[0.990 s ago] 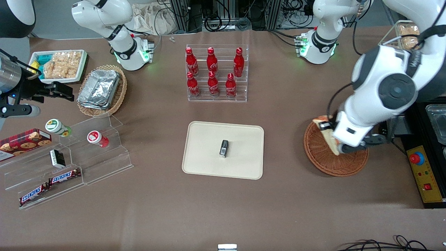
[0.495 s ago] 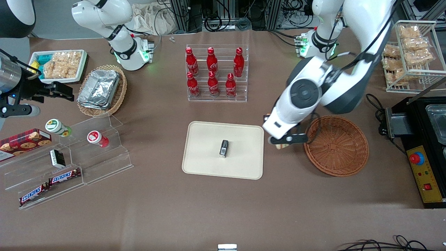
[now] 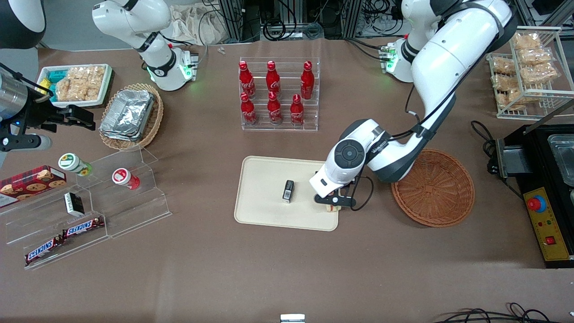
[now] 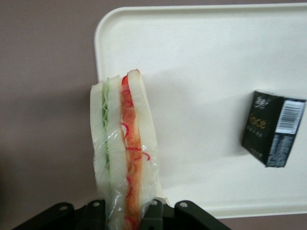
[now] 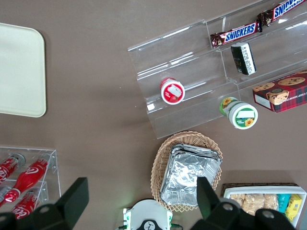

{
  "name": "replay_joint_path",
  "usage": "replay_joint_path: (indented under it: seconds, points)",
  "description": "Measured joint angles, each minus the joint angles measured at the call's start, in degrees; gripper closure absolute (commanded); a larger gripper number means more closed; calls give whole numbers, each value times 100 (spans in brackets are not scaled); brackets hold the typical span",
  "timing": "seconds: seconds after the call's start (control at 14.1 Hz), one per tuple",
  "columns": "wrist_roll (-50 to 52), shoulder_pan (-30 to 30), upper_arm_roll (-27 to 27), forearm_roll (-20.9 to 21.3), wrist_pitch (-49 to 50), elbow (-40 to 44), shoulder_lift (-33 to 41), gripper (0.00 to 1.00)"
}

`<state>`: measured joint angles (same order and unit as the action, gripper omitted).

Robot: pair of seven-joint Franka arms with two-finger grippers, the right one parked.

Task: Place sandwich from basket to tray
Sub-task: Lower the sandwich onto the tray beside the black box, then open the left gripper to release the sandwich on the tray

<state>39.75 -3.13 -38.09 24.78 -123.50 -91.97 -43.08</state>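
Note:
My left gripper (image 3: 332, 205) is shut on the sandwich (image 4: 123, 148), a wrapped wedge of pale bread with red-orange and green filling. It hangs just above the cream tray (image 3: 264, 179) at the corner nearest the front camera on the basket's side. Only a sliver of the sandwich (image 3: 332, 209) shows under the gripper in the front view. In the wrist view the sandwich stands on edge over the tray's (image 4: 206, 72) corner. The reddish-brown basket (image 3: 432, 187) sits beside the tray toward the working arm's end and holds nothing.
A small black box (image 3: 288, 191) lies near the tray's middle, also in the wrist view (image 4: 272, 128). A clear rack of red bottles (image 3: 278, 95) stands farther from the camera than the tray. A black control box (image 3: 545, 224) sits at the working arm's end.
My gripper lifted the sandwich out of the basket and carried it sideways to the tray's near corner. The basket now holds nothing.

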Motion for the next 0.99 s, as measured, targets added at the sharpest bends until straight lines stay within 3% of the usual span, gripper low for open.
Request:
replay_joint_path:
  seconds: [0.14,0.21,0.42,0.99]
  points:
    - [0,-93,60,177,-277,4,-90,97]
    - [0,-115,79,304,-393,5,-147,89]
    - [0,-119,107,594,-509,15,-337,0]
    - [7,-75,107,659,-402,463,-70,0]
